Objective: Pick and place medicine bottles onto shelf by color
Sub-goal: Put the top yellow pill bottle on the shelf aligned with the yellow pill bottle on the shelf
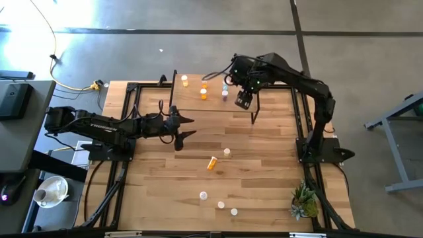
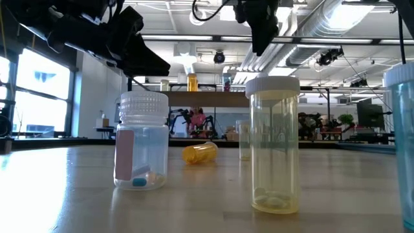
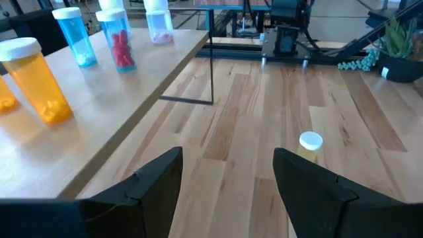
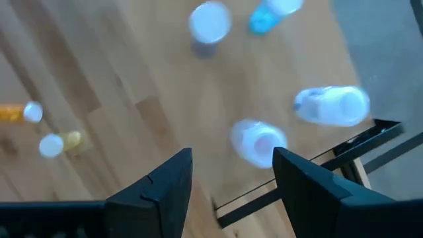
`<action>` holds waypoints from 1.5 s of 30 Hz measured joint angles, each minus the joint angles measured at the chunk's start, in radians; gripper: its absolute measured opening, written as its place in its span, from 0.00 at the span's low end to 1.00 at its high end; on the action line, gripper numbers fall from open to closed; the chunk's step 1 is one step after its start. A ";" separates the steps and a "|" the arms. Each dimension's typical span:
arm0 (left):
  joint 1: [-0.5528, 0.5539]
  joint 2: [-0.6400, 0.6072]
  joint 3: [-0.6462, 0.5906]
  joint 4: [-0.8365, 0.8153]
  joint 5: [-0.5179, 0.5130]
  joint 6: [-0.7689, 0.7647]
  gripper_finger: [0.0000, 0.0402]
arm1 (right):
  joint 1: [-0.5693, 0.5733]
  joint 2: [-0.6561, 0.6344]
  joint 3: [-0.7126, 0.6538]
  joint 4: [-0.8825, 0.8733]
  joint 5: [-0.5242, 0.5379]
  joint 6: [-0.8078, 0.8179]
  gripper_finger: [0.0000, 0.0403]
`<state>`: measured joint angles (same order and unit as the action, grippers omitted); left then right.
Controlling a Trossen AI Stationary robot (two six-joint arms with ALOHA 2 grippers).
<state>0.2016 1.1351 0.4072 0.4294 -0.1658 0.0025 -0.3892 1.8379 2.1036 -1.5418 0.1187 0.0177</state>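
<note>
High view: right gripper (image 1: 243, 99) open over shelf (image 1: 192, 102) edge; left gripper (image 1: 187, 127) beside it.

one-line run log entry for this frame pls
left gripper: open, empty, beside shelf | right gripper: open, empty, above shelf | orange bottle: lying on table

You have one shelf (image 1: 215, 99) with five medicine bottles standing on it in the high view: a yellowish one (image 1: 184, 80), two orange ones (image 1: 204, 84) (image 1: 203, 94), and two more (image 1: 225, 88) (image 1: 225, 96) by the right arm, one bluish and one purplish. On the tabletop (image 1: 264, 172) you count five more: one orange bottle lying down (image 1: 211, 162) and four upright white-capped ones (image 1: 227, 153) (image 1: 203, 196) (image 1: 221, 205) (image 1: 234, 212). You also have two arms and one potted plant (image 1: 304, 200).
</note>
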 joint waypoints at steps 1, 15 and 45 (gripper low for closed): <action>-0.001 0.000 0.000 0.000 0.005 0.000 0.57 | 0.014 -0.001 -0.009 -0.005 0.000 0.000 0.50; -0.001 0.000 0.000 -0.004 0.147 0.000 0.57 | 0.197 -0.074 -0.281 0.109 -0.003 0.021 0.50; -0.001 0.000 0.000 -0.007 0.143 0.000 0.57 | 0.575 -0.351 -1.061 0.845 0.145 0.474 0.50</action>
<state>0.2008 1.1347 0.4072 0.4227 -0.0225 0.0023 0.1859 1.4872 1.0426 -0.6966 0.2641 0.4920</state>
